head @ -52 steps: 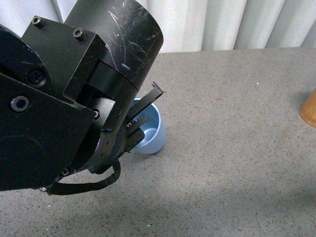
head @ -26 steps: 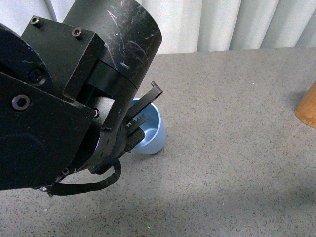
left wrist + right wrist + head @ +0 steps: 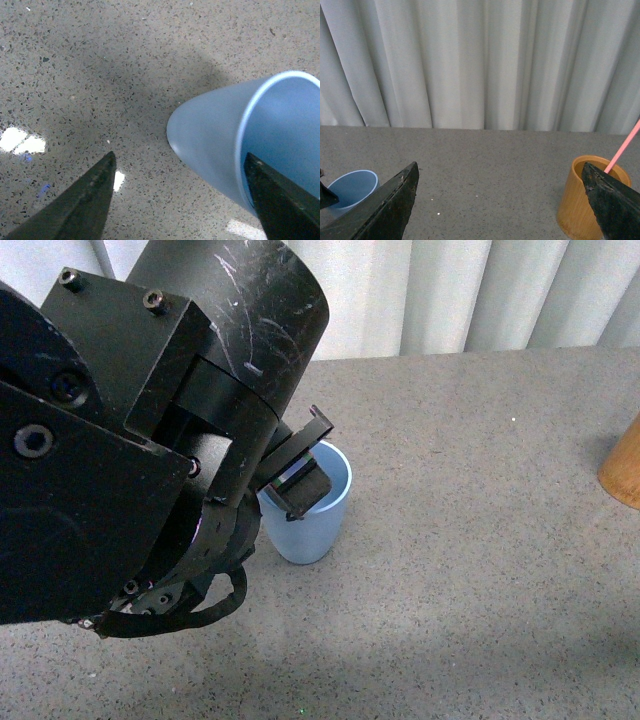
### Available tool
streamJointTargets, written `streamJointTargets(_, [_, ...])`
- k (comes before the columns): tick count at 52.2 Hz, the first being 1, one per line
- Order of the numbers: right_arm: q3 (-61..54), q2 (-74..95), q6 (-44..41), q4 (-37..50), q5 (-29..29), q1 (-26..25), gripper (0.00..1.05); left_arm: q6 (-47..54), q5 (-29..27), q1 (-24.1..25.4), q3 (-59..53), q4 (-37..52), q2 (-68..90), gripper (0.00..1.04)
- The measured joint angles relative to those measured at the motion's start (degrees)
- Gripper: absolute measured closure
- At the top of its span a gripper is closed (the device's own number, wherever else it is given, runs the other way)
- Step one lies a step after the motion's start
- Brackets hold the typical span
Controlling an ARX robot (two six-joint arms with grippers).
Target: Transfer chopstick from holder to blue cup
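The blue cup (image 3: 318, 525) stands upright on the grey speckled table, just right of my left arm. My left gripper (image 3: 298, 485) is open at its rim. In the left wrist view the cup (image 3: 210, 135) has its wall between the fingers: one finger (image 3: 277, 197) is over the cup's mouth, the other (image 3: 82, 202) is outside over the table. A salmon-pink chopstick (image 3: 623, 148) leans out of the round wooden holder (image 3: 577, 202). My right gripper (image 3: 500, 170) is open and empty, short of the holder, with one fingertip (image 3: 612, 200) in front of it. The cup also shows in the right wrist view (image 3: 351, 188).
The holder's edge (image 3: 624, 468) shows at the far right of the front view. My left arm's black housing (image 3: 120, 440) fills the left half of that view. Pale pleated curtains (image 3: 480, 60) hang behind the table's far edge.
My left gripper's fingers have turned and shifted at the cup's rim. The cup now shows more fully and a little further right. The holder has barely moved at the right edge.
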Motion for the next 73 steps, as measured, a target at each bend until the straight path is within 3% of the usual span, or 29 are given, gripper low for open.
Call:
streamJointTargets(7, [0.00, 0.00, 0.00, 0.00, 0.00, 0.00, 0.09, 0.63, 0.24, 0.00, 0.02, -0.44, -1.53, 0.06])
streamJointTargets(19, [0.00, 0.00, 0.00, 0.00, 0.00, 0.00, 0.09, 2.93, 0.46, 1.73, -3.04, -0.15, -5.95, 0.07])
streamJointTargets(23, [0.00, 0.00, 0.00, 0.00, -0.02, -0.02, 0.09, 17.92, -12.48, 3.37, -12.17, 22.91, -5.53, 0.20])
streamJointTargets(26, [0.00, 0.00, 0.00, 0.00, -0.02, 0.00, 0.09, 28.28, -15.43, 5.51, -20.59, 39.26, -6.88, 0.29])
streamJointTargets(32, [0.00, 0.04, 0.00, -0.07, 0.00, 0.00, 0.09, 47.45, -9.68, 11.52, -35.91, 66.27, -13.92, 0.47])
streamJointTargets(37, [0.00, 0.00, 0.00, -0.07, 0.02, 0.00, 0.09, 56.41, -2.40, 19.63, -44.00, 73.53, -23.65, 0.63])
streamJointTargets(41, [0.00, 0.00, 0.00, -0.07, 0.00, 0.00, 0.09, 59.58, 6.14, 28.33, -49.88, 69.66, -31.43, 0.77])
streamJointTargets(44, [0.00, 0.00, 0.00, -0.07, -0.02, 0.00, 0.09, 61.07, 15.08, 37.46, -53.07, 60.59, -40.72, 0.92])
streamJointTargets(46, [0.00, 0.00, 0.00, -0.07, 0.00, -0.02, 0.09, 61.51, 16.31, 40.33, -53.44, 53.07, -48.78, 1.01])
streamJointTargets(52, [0.00, 0.00, 0.00, -0.07, 0.00, -0.02, 0.09, 62.14, 17.53, 41.48, -54.75, 36.28, -67.95, 1.01])
streamJointTargets(57, [0.00, 0.00, 0.00, -0.07, 0.02, 0.00, 0.09, 62.58, 17.79, 41.59, -54.73, 8.63, -95.51, 1.01])
streamJointTargets(59, [0.00, 0.00, 0.00, -0.07, 0.04, 0.00, 0.09, 62.62, 17.79, 41.62, -54.73, 2.89, -102.62, 1.01])
streamJointTargets(63, [0.00, 0.00, 0.00, -0.07, 0.00, 0.00, 0.09, 62.71, 17.77, 41.66, -54.73, -1.40, -109.11, 1.01])
streamJointTargets(73, [0.00, 0.00, 0.00, -0.07, 0.00, 0.00, 0.09, 62.73, 17.77, 41.64, -54.73, -1.75, -109.85, 1.01])
